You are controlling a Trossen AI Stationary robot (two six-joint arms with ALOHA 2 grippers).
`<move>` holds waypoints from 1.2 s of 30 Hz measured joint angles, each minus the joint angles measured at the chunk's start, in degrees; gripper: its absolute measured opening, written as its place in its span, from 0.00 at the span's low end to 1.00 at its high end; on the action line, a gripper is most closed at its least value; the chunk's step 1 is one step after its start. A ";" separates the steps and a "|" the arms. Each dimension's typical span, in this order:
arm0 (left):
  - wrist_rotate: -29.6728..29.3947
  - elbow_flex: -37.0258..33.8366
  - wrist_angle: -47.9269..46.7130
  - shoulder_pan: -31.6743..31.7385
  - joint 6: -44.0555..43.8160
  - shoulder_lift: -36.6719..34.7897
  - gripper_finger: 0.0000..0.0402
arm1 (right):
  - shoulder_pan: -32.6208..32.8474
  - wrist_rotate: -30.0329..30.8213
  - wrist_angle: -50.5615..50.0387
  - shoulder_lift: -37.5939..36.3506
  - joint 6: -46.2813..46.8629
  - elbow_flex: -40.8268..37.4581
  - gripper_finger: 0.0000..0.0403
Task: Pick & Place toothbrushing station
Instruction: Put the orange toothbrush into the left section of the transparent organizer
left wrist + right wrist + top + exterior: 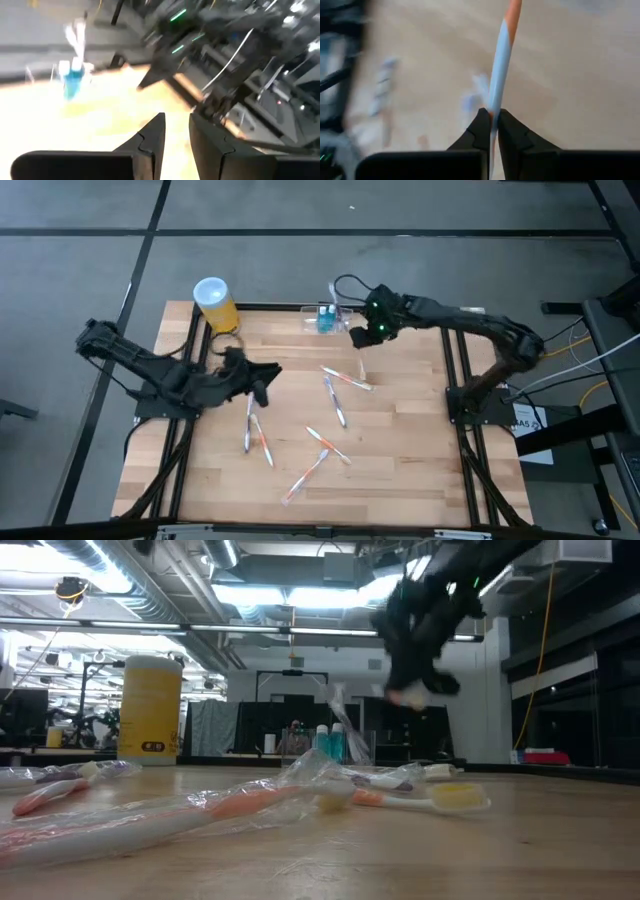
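Observation:
The clear toothbrushing station [325,317], with blue items in it, stands at the table's far edge; it also shows in the low view [335,740] and the left wrist view [72,80]. My right gripper [358,335] hovers just right of it, shut on a white-and-orange toothbrush [501,60]. My left gripper [262,380] is at the table's left middle, open and empty [176,137], above loose toothbrushes [250,420]. Several wrapped toothbrushes [340,385] lie flat on the wood. My right gripper pinches the toothbrush's shaft [495,102] between its two fingertips. The brush runs on forward from the fingers, roughly along them, its orange part farthest from them. It is lifted clear of the table.
A yellow canister with a white top [213,302] stands at the far left corner. More wrapped toothbrushes lie at the middle and near side [320,455]. In the low view, wrapped brushes [250,802] lie close in front.

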 joint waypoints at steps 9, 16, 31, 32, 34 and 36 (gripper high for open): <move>30.58 0.00 19.60 16.29 1.66 10.50 0.30 | 13.09 4.40 15.72 -8.23 6.86 0.11 0.04; 35.70 -0.02 23.33 19.35 -1.19 14.78 0.40 | 19.43 10.90 22.63 -9.00 9.36 0.11 0.04; 38.24 -0.02 25.80 20.47 -2.95 14.91 0.32 | 21.99 14.70 34.21 -9.89 10.60 0.20 0.04; 39.09 -0.02 25.83 20.89 -2.98 14.91 0.29 | 22.02 14.88 34.18 -9.89 10.61 0.20 0.04; 40.05 -0.02 25.81 21.48 -3.02 14.91 0.21 | 22.06 15.07 34.14 -9.89 10.41 0.20 0.04; 40.76 -0.02 26.30 21.67 -3.01 14.91 0.12 | 22.06 15.06 34.37 -9.89 10.37 0.20 0.04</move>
